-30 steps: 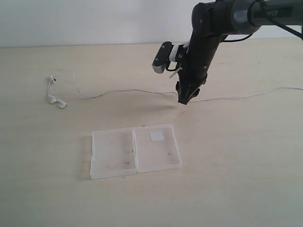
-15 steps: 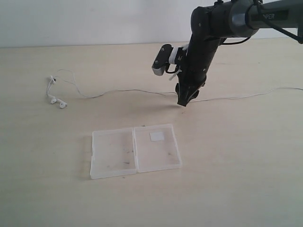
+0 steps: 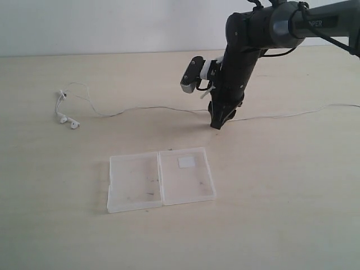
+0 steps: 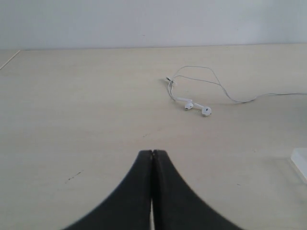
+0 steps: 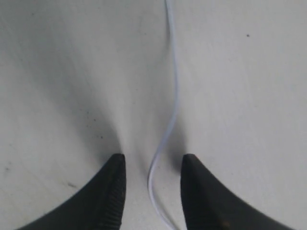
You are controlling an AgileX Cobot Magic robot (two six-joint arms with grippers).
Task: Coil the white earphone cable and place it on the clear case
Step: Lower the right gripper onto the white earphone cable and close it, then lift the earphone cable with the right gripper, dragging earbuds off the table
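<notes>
The white earphone cable runs across the table from its two earbuds at the left to the right edge. My right gripper points down at the cable's middle, tips near the tabletop. In the right wrist view it is open, and the cable passes between its fingers without being pinched. The clear case lies open and flat nearer the front, a white sticker on its right half. My left gripper is shut on nothing, held back well above the table, with the earbuds beyond it.
The light wooden table spreads around the case. A pale wall rises behind the table's far edge. A corner of the case shows in the left wrist view.
My right gripper has sunk slightly and shifted a little left over the cable's middle. The cable and case have not moved.
</notes>
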